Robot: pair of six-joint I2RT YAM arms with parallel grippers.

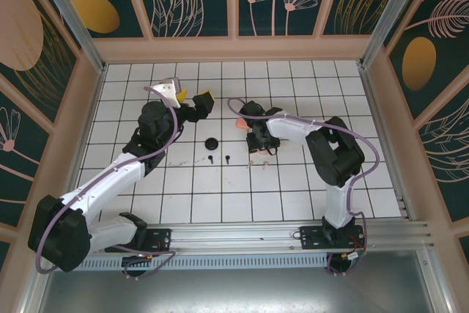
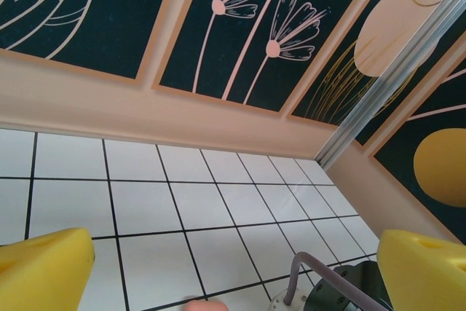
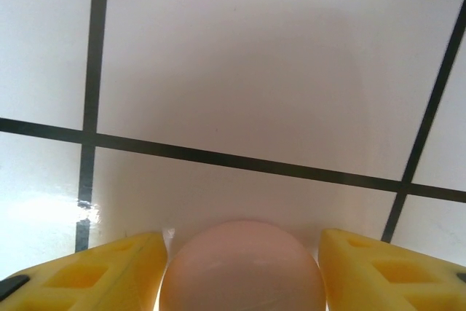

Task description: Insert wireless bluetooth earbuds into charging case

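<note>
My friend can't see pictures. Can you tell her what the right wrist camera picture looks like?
A pale pink rounded thing sits between the two yellow fingertips of the right pincer, at the bottom of the picture. Behind it is a shiny white table with black grid lines.

Top view: bright, even overhead light. The glossy white tiled table w/ black grid lines is sharp, w/ soft faint shadows under the black-and-white robot arms. Left wrist view: yellow foam pads out of focus at 5 & 7 o'clock, dark floral wall panels crisp. Right wrist view: pale pink rounded case blurred at 6 o'clock, glare patch on tile at 8 o'clock, soft grey shadow above the case.
</note>
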